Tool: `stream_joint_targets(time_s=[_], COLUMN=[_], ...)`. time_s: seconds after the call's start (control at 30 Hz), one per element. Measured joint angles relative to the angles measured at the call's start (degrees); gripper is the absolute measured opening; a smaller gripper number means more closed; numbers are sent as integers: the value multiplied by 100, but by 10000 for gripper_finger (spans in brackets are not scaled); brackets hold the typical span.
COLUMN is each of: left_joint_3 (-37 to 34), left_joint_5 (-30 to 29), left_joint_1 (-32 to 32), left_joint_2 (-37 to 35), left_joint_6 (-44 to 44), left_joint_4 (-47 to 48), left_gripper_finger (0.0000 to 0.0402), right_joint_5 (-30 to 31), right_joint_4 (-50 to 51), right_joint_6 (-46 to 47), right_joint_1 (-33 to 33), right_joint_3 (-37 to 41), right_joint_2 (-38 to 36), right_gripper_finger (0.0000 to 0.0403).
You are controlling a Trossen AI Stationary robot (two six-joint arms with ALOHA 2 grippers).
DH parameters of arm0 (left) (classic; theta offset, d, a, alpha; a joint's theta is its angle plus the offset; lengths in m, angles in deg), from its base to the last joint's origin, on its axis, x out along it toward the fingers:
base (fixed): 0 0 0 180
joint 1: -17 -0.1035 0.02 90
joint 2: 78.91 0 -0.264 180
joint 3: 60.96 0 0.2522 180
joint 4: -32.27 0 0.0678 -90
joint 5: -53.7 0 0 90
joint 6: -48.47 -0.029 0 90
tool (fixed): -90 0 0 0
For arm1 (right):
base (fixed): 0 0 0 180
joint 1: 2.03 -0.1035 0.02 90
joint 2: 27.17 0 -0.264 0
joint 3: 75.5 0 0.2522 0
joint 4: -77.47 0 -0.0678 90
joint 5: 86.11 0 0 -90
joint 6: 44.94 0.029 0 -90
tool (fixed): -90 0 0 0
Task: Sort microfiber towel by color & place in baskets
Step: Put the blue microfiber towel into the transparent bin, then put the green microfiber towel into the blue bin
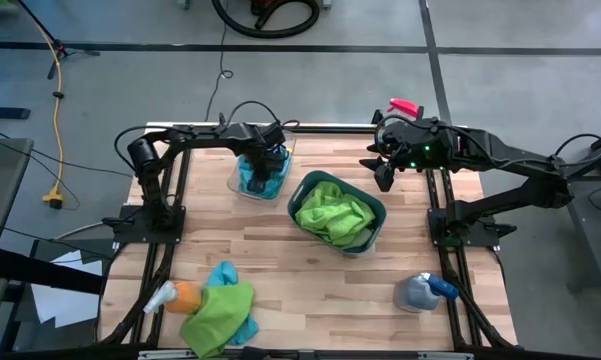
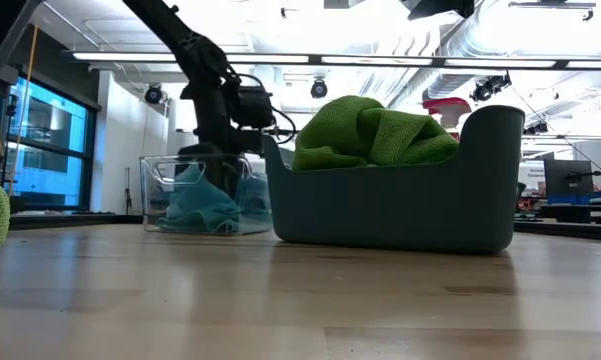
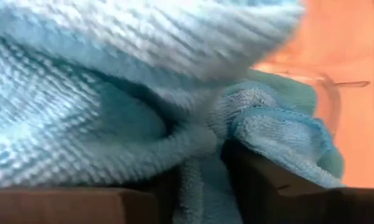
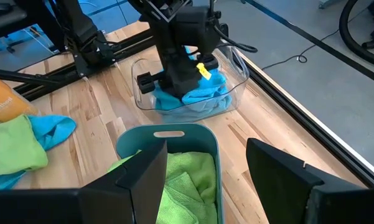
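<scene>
Turquoise towels: bunched inside the clear basket, which sits at the far side of the counter, just beside the dark teal-grey basket. My left claw is down inside the clear basket, right on top of that blue cloth. From my left wrist, blue fleece fills nearly everything; a fold of it lies in the gap between my two dark fingers, which stand slightly apart. Cloth touches the fingers, but whether I have any real hold on it I cannot tell.

Lime green towels: heaped in the teal-grey basket, mounding above its rim in the low view.

Loose cloths: one green towel lying over a blue towel at the near left corner of the counter, well apart from both baskets. An orange-bodied spray bottle lies touching that pile.

My right claw hangs in the air near the far right edge of the counter, beside the teal-grey basket, fingers partly open, holding nothing.

A grey-blue spray bottle lies at the near right of the counter.
</scene>
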Motion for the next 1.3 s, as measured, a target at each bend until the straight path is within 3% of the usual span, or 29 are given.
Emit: stream_joint_targets(time_s=[0.37,0.77,0.9,0.97,1.17,1.3], left_joint_3=[-9,5,7,16,16,16], left_joint_5=[-37,-191,-226,79,1708,1799], left_joint_1=[114,133,176,208,288,604], left_joint_2=[-1103,-2666,-3368,-3723,-4515,-4769], left_joint_6=[549,789,1236,1686,3191,3797], left_joint_4=[232,246,90,-124,-1172,-1758], left_gripper_finger=[193,199,198,198,198,198], right_joint_5=[2,2,13,111,418,436], right_joint_4=[0,-1,-2,0,-6,-10], right_joint_6=[-41,-192,-198,-215,-194,-72], right_joint_1=[0,0,0,0,0,1], right_joint_3=[0,0,0,0,0,0], right_joint_2=[0,0,0,0,0,0], right_gripper_finger=[218,218,218,218,218,218])
